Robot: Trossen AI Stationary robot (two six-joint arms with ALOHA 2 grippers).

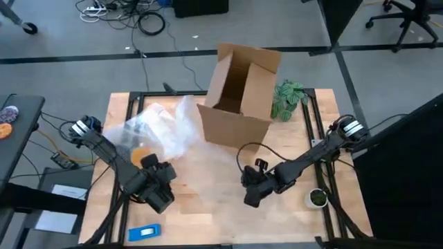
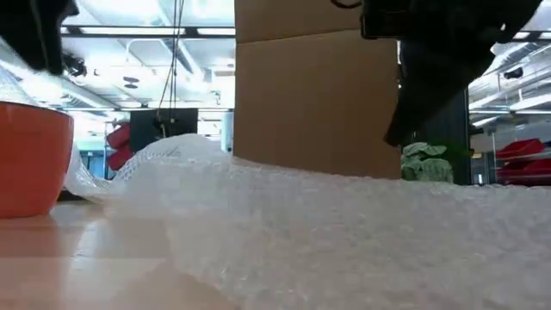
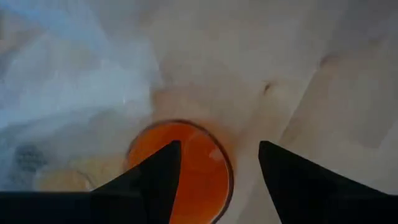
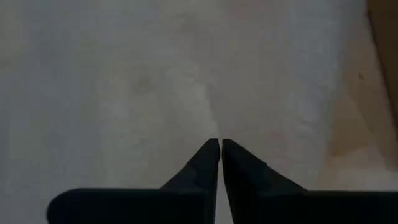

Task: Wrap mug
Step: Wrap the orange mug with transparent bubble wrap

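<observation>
The orange mug [image 1: 140, 153] stands upright on its base on the wooden table, at the left edge of a sheet of clear bubble wrap [image 1: 208, 166] spread over the table's middle. In the low view the mug [image 2: 30, 159] rests on bare wood beside the wrap [image 2: 344, 232]. My left gripper [image 3: 217, 146] hangs open just above the mug [image 3: 199, 168], one finger over its mouth and one outside the rim, with a gap to the rim showing in the low view. My right gripper [image 4: 219, 144] is shut and hovers over the wrap [image 4: 155, 74] at the table's right middle [image 1: 249, 199].
An open cardboard box [image 1: 239, 97] stands at the far middle, its base on the wrap's far edge, with a green plant [image 1: 287, 100] to its right. A small dark green round object with a white rim [image 1: 318, 198] sits near the right edge. A blue object [image 1: 145, 232] lies at the near left.
</observation>
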